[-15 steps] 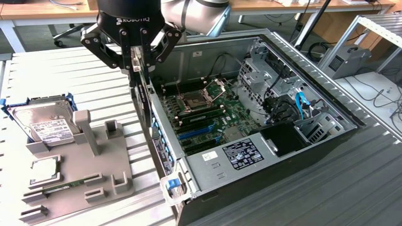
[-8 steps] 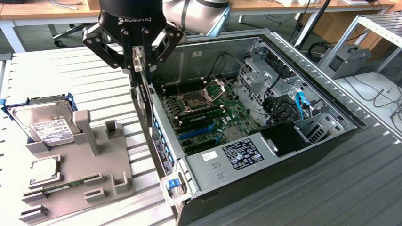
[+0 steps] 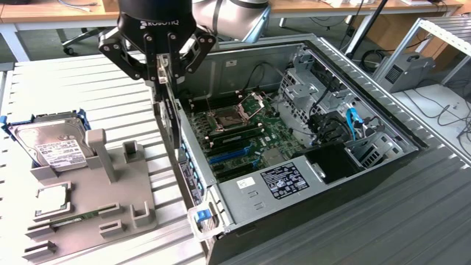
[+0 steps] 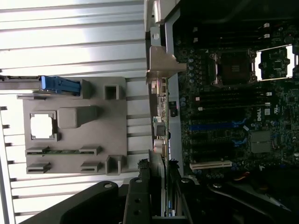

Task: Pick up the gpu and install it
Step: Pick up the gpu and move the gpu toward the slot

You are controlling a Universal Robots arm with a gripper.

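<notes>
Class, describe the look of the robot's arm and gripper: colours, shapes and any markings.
The gripper is black, with jointed linkage fingers and white ROBOTIQ lettering across its body. The arm is silver-grey, with a smooth, rounded joint housing.

My pincer (image 3: 165, 77) bears the brand ROBOTIQ in white on its black body, the motherboard (image 4: 233, 116) shows a small DELL mark, and the white labels on the hard drive (image 3: 53, 148) and the power supply (image 3: 283, 180) carry print too fine to read.
</notes>
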